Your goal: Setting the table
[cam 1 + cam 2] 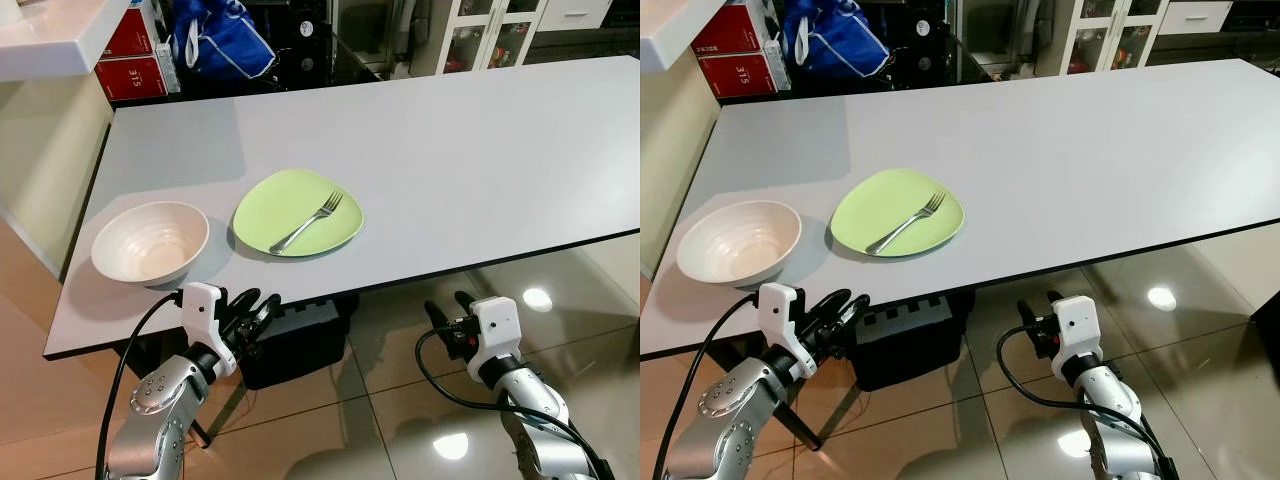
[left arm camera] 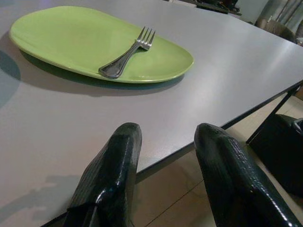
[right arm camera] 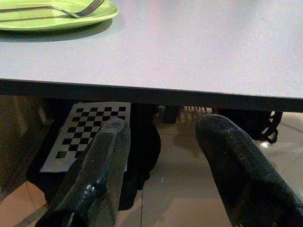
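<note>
Nearest the robot, the left tool [image 1: 250,315] sits at the near edge of the desk [image 1: 450,150], its two black fingers [image 2: 111,179] spread apart with nothing between them, tips just over the desk's rim. The right tool [image 1: 448,312] hangs lower, below the desk's near edge and above the glossy tiled floor [image 1: 590,330]; its fingers [image 3: 99,175] are likewise parted and empty. Under the desk, between the two arms, stands a black box [image 1: 295,340], and the right wrist view shows a checkerboard card [image 3: 87,135] on it.

On the desk, near the front left corner, rests a white bowl [image 1: 150,241]. Just beside it, to the robot's right, lies a green plate [image 1: 297,211], apart from the bowl. A metal fork [image 1: 307,221] lies on the plate, tines pointing away from the robot.

Beyond the far edge of the desk are red boxes [image 1: 132,62], a blue bag [image 1: 220,42] and white cabinets [image 1: 500,30].
</note>
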Tool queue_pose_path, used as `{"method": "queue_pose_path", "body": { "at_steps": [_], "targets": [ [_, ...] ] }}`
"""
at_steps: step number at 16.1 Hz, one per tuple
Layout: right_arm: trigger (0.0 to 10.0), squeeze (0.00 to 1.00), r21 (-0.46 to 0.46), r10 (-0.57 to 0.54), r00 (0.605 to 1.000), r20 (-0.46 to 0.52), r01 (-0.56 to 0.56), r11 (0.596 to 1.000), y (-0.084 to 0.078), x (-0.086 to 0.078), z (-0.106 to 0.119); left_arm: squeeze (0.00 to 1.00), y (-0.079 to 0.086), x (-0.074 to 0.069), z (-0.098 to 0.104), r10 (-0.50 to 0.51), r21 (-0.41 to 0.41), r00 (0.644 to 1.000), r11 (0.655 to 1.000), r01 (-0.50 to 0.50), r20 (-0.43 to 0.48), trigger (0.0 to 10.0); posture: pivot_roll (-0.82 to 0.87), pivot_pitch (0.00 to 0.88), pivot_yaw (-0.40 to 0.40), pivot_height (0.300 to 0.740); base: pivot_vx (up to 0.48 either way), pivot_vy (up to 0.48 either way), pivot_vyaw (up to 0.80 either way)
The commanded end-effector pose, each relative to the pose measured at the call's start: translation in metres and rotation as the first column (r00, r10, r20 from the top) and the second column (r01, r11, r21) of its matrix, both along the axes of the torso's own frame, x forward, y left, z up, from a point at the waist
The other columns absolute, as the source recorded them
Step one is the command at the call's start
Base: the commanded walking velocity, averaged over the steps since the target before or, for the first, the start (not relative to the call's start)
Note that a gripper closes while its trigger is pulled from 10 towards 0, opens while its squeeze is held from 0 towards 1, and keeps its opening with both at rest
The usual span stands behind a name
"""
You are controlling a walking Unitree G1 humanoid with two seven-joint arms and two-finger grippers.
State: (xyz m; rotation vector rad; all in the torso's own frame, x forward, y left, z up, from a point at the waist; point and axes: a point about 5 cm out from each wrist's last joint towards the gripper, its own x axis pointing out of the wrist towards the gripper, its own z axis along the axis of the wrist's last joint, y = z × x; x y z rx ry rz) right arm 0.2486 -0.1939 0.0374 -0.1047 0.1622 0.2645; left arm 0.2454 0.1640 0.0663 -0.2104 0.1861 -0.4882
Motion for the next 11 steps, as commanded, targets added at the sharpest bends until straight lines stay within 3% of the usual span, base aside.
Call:
{"method": "queue_pose_path", "body": {
  "at_steps": [1, 6, 7, 8, 11],
  "targets": [
    [10.0, 0.00, 0.001, -0.008, 1.000, 0.007, 0.008, 1.000, -0.003, 0.000, 0.001, 0.00, -0.002, -0.001, 0.002, -0.016, 0.003, 1.000, 1.000, 0.016, 0.006, 10.0, 0.01, 0.000, 0.027, 0.740, 0.000, 0.000, 0.00],
    [10.0, 0.00, 0.001, -0.008, 1.000, 0.007, 0.008, 1.000, -0.003, 0.000, 0.001, 0.00, -0.002, -0.001, 0.002, -0.016, 0.003, 1.000, 1.000, 0.016, 0.006, 10.0, 0.01, 0.000, 0.027, 0.740, 0.000, 0.000, 0.00],
    [10.0, 0.00, 0.053, 0.026, 0.997, -0.074, -0.022, 0.998, -0.006, -0.007, -0.027, 0.00, -0.003, 0.002, 0.006, 0.071, 0.034, 0.997, 0.997, -0.072, 0.035, 10.0, 0.02, 0.000, 0.025, 0.740, 0.000, 0.000, 0.00],
    [10.0, 0.00, 0.076, 0.040, 0.994, -0.105, -0.032, 0.997, -0.006, -0.010, -0.036, 0.00, -0.003, 0.004, 0.006, 0.114, 0.041, 0.993, 0.992, -0.116, 0.043, 10.0, 0.02, 0.000, 0.024, 0.740, 0.000, 0.000, 0.00],
    [10.0, 0.00, 0.075, 0.038, 0.995, -0.092, -0.031, 0.997, -0.005, -0.003, -0.031, 0.00, -0.004, 0.004, 0.005, 0.119, 0.042, 0.992, 0.992, -0.121, 0.042, 10.0, 0.03, 0.000, 0.015, 0.740, 0.000, 0.000, 0.00]
  ]
}}
